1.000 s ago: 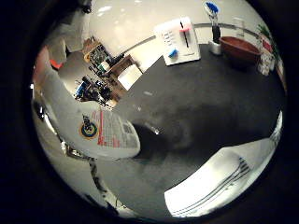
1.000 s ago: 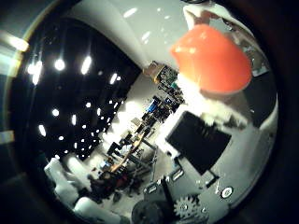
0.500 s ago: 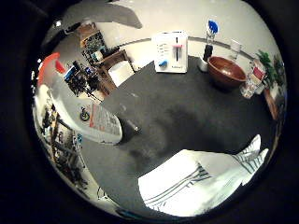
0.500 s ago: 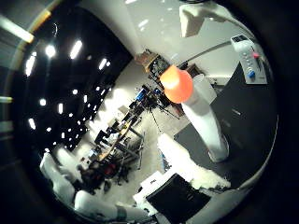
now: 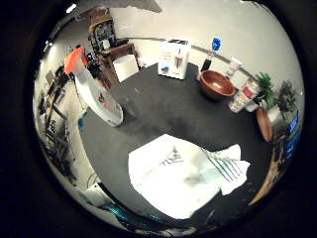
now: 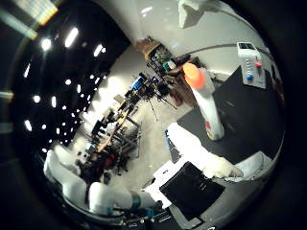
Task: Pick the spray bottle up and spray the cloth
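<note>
Standing: the spray bottle is upright on the dark table, near the table's edge, white with an orange top
Bottle contact: nothing touches it; it stands free, apart from the hand
Cloth: a white cloth with dark stripes lies rumpled on the same table, near the bottle but not touching it
Cloth position: it fills a large part of the little finger side view, so it lies closer to the palm than the bottle does
Hand: white and black parts of the hand show in the thumb side view, between the camera and the table
Fingers: it cannot be told from either view whether they are apart or curled; nothing is seen held in them
Far side of table: a white box with coloured buttons stands at the back edge
Beside the box: a brush with a blue head and a small white cup
Bowl: a brown wooden bowl sits just in front of the cup
Near the bowl: a clear plastic bottle stands beside it, and green plants stand beyond that
Off the table: a wooden desk and cluttered shelves stand against the wall behind the spray bottle
Room: ceiling lights and more cluttered benches show in the thumb side view
</note>
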Tool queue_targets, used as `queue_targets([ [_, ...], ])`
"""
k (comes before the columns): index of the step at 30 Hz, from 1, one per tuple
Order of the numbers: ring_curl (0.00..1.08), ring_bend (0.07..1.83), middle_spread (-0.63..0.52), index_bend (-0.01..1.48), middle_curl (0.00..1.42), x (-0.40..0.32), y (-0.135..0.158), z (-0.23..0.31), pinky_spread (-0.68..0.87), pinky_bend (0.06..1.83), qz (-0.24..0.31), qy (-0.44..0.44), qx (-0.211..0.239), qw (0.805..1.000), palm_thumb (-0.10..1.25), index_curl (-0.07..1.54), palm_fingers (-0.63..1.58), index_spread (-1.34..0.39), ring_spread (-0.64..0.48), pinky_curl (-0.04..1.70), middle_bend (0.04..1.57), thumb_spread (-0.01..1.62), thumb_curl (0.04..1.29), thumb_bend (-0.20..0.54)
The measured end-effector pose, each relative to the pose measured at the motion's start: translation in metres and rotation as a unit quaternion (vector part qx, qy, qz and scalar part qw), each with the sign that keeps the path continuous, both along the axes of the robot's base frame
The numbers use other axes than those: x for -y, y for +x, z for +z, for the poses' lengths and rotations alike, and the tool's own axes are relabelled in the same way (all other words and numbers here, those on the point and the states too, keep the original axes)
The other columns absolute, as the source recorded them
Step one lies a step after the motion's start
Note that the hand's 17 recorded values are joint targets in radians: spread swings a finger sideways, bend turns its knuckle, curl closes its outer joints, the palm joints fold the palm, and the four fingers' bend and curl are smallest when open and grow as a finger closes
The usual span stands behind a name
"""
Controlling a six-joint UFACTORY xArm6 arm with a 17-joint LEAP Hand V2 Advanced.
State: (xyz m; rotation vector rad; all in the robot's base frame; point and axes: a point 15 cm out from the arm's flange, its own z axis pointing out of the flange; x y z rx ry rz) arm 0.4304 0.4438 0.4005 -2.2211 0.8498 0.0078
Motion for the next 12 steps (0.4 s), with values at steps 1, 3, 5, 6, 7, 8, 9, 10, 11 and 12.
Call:
queue_targets([
  [1,0.15,0.32,-0.09,0.36,0.31,0.010,0.003,0.002,0.68,0.68,-0.009,-0.009,0.002,1.000,0.65,0.36,0.32,-0.53,0.28,0.17,0.20,0.93,0.50,-0.029],
  [3,0.15,0.30,-0.09,0.35,0.31,0.029,0.011,0.010,0.68,0.67,-0.026,-0.022,0.010,0.999,0.65,0.36,0.33,-0.53,0.28,0.16,0.19,0.93,0.50,-0.028],
  [5,0.16,0.28,-0.10,0.35,0.31,0.046,0.018,0.020,0.68,0.64,-0.040,-0.029,0.023,0.999,0.66,0.36,0.33,-0.54,0.28,0.15,0.18,0.92,0.50,-0.028],
  [6,0.16,0.27,-0.10,0.34,0.30,0.054,0.022,0.024,0.68,0.64,-0.047,-0.032,0.028,0.998,0.66,0.36,0.33,-0.54,0.28,0.15,0.18,0.92,0.50,-0.028],
  [7,0.16,0.26,-0.10,0.34,0.30,0.060,0.025,0.022,0.68,0.63,-0.053,-0.037,0.029,0.998,0.67,0.36,0.34,-0.54,0.28,0.15,0.18,0.92,0.51,-0.027],
  [8,0.16,0.26,-0.10,0.34,0.30,0.066,0.026,0.017,0.68,0.63,-0.058,-0.044,0.027,0.997,0.67,0.36,0.34,-0.54,0.28,0.15,0.18,0.92,0.51,-0.028],
  [9,0.16,0.25,-0.10,0.33,0.29,0.071,0.026,0.012,0.68,0.62,-0.062,-0.051,0.026,0.996,0.67,0.36,0.34,-0.54,0.28,0.15,0.18,0.93,0.51,-0.027],
  [10,0.17,0.25,-0.10,0.33,0.29,0.076,0.027,0.013,0.68,0.62,-0.066,-0.056,0.029,0.996,0.67,0.36,0.35,-0.54,0.28,0.15,0.18,0.92,0.51,-0.029],
  [11,0.17,0.25,-0.10,0.33,0.29,0.082,0.028,0.013,0.68,0.62,-0.072,-0.060,0.032,0.995,0.67,0.36,0.35,-0.54,0.28,0.15,0.18,0.92,0.51,-0.029],
  [12,0.17,0.24,-0.11,0.33,0.28,0.089,0.030,0.014,0.68,0.61,-0.079,-0.063,0.034,0.994,0.67,0.36,0.35,-0.54,0.28,0.15,0.18,0.92,0.51,-0.029],
])
